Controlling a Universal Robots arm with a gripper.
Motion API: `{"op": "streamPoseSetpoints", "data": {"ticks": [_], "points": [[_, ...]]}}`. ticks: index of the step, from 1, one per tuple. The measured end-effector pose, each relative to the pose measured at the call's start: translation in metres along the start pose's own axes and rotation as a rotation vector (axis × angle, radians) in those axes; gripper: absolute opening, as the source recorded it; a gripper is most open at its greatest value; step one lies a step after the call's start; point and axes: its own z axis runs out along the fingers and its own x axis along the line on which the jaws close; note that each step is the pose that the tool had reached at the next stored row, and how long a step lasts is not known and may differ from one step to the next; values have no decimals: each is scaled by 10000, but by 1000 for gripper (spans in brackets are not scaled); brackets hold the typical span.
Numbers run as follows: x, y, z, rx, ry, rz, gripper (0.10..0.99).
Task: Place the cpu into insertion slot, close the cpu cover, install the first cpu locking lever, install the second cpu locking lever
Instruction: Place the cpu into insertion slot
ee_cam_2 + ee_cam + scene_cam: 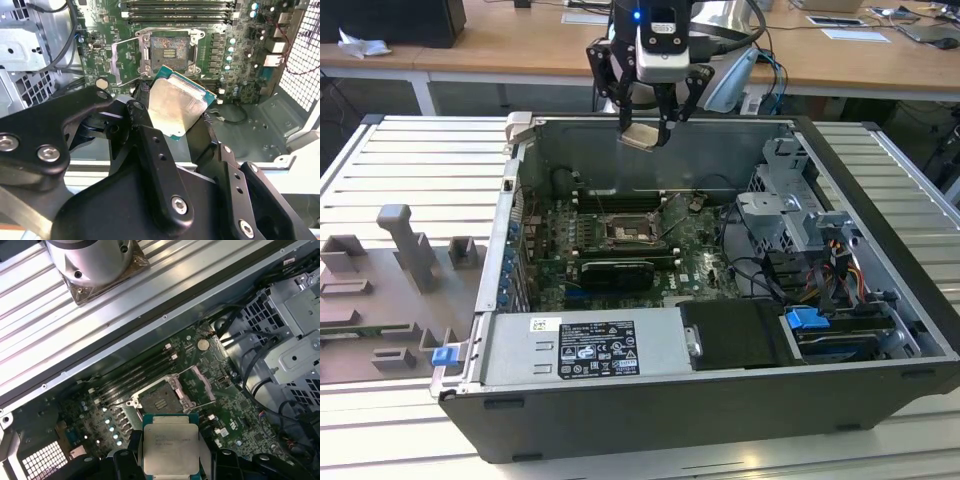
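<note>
My gripper (645, 128) hangs above the open computer case, near its back wall, shut on the cpu (642, 136). The cpu is a flat square chip with a pale metal top and a green edge, and it is pinched by two opposite sides in both wrist views (176, 106) (170, 447). Well below it, the insertion slot (169, 48) (159, 401) (623, 231) lies bare on the green board, its dark centre showing. The cpu cover (125, 62) (202, 385) stands swung open beside the slot. The black fingers (142, 117) hide part of the board.
Long black memory slots (177, 6) run beside the socket. A metal drive cage (785, 195) with cables fills the case's side at the exterior view's right. The power supply (585, 345) sits at the front. A grey fixture plate (390, 290) lies outside the case.
</note>
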Motion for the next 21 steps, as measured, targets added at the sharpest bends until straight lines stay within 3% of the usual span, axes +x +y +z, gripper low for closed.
{"op": "streamPoseSetpoints", "data": {"ticks": [12,21], "points": [[0,0,1,-13,-57,636,541],[0,0,1,-29,-135,1509,541]]}}
